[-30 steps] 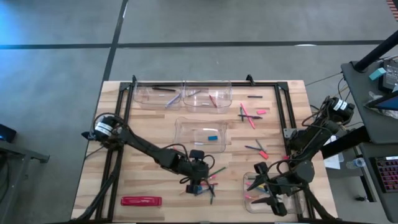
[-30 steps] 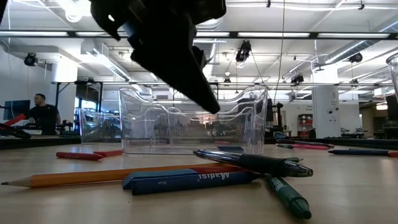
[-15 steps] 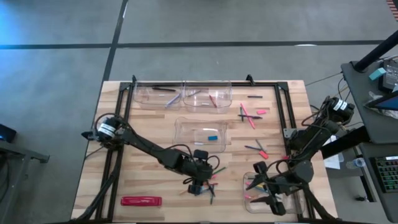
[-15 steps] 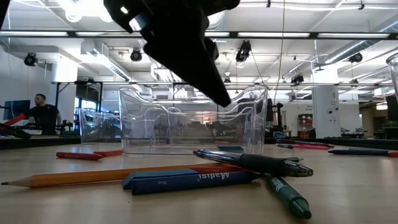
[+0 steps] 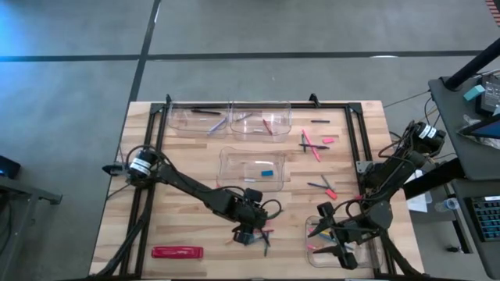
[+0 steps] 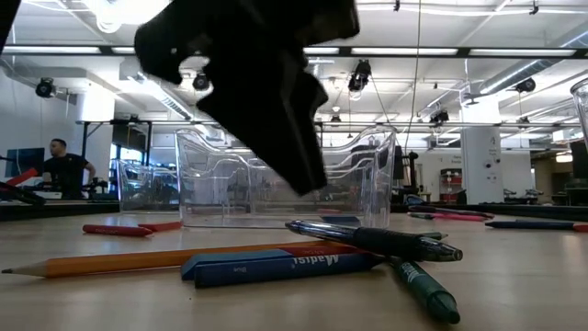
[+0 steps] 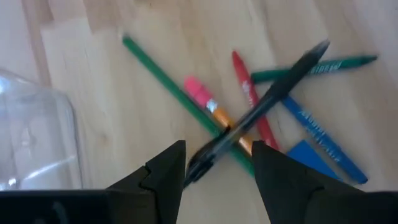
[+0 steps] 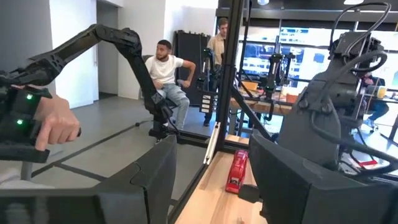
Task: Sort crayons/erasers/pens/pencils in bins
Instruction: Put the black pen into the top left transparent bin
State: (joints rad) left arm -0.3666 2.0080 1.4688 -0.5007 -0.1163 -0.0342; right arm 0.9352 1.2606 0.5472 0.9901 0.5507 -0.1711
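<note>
The left gripper (image 7: pixel 216 163) hangs low over a crossed heap of writing sticks near the front middle of the pale wooden table (image 5: pixel 187 156) — its two dark fingers spread and holding nothing. Directly ahead of the gap, in the left wrist view, lies the slim black pen (image 7: pixel 261 112), resting on top of the heap, its near end almost between the fingertips and its long axis running diagonally away from them. Under it cross a long green pencil (image 7: pixel 168 87) and an orange pencil with a pink eraser tip (image 7: pixel 208 102); a short red crayon (image 7: pixel 252 106), a blue crayon (image 7: pixel 323 140) and a dark green pen (image 7: pixel 317 65) fan out beyond.

By these pictures the pen is the likeliest pick: it lies uppermost and nearest the jaws, though they stand across only its end, so the fingers would probably need to straddle the barrel squarely to lift it clear of the pencils beneath.

The left arm is far nearer this heap. The right gripper (image 5: pixel 334 246) waits at the front right corner over a clear plastic bin (image 5: pixel 310 234), its fingers parted and empty in the right wrist view. Another clear bin (image 5: pixel 226 160) sits mid-table just behind the heap — two more (image 5: pixel 176 125) stand along the back edge.
</note>
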